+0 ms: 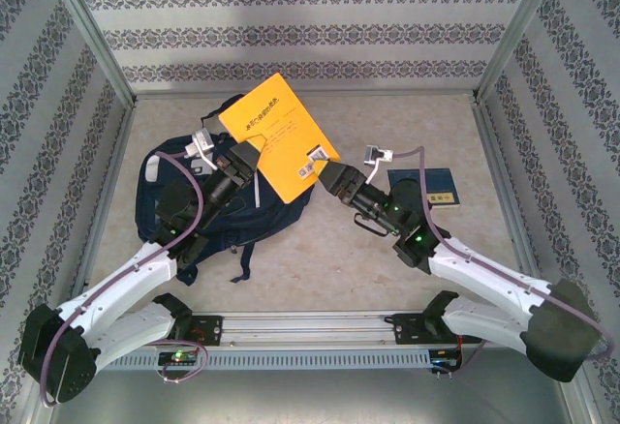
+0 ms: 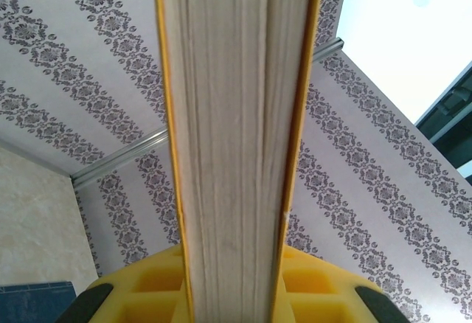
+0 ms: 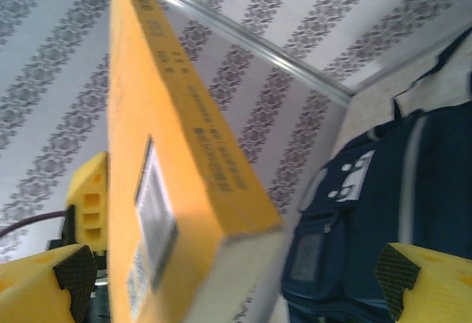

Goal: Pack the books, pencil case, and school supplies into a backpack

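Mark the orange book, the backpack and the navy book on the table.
orange book (image 1: pixel 276 138), top view, middle of front cover.
backpack (image 1: pixel 271 216), top view, lower right fabric.
navy book (image 1: pixel 443 188), top view, middle of cover.

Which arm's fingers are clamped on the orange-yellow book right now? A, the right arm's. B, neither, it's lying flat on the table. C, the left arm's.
C: the left fingers press on both covers of the orange-yellow book, holding it up off the table, while the right fingers stand wide apart on either side of its corner.
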Available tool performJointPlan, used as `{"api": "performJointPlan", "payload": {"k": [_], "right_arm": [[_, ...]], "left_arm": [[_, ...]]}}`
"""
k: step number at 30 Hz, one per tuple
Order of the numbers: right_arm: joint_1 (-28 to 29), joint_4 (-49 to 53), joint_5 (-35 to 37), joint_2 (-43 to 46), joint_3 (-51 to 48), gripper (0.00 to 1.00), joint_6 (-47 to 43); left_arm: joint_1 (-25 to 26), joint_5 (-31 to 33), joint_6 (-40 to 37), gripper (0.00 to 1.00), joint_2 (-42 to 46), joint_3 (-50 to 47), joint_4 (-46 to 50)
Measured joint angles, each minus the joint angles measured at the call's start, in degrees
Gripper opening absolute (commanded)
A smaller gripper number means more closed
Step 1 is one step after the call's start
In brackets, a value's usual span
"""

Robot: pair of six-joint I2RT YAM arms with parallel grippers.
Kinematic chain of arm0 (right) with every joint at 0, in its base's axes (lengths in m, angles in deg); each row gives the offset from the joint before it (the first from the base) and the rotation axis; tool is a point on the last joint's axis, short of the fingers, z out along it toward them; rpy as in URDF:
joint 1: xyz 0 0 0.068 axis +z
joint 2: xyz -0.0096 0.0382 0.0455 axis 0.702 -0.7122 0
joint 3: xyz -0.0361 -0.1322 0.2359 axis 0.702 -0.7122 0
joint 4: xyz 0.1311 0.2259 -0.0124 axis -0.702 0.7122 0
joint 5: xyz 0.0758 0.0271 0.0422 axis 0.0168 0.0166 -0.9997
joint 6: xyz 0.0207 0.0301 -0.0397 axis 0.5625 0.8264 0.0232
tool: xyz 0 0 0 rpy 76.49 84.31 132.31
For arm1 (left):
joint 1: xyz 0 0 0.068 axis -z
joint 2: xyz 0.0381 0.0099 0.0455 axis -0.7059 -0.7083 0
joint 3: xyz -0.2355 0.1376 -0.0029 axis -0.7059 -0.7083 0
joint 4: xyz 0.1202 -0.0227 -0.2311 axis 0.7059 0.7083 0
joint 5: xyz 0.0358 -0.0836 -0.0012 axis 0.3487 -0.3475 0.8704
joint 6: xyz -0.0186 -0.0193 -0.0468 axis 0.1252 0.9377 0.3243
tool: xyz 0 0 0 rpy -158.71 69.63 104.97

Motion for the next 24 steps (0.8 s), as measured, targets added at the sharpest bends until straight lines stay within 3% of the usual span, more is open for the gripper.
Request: {"api": "performJointPlan", "payload": {"k": [11, 24], "right_arm": [[1.5, -18.2, -3.5, -12.2, 3.8, 0.68, 8.6], [3.4, -21.5, -2.4, -13.4, 4.3, 0.51, 9.2]], "left_arm": [[0.7, 1.2, 0.2, 0.00, 0.0, -0.2, 0.0], [1.2, 4.2, 0.1, 0.00, 1.1, -1.6, 0.1]]}}
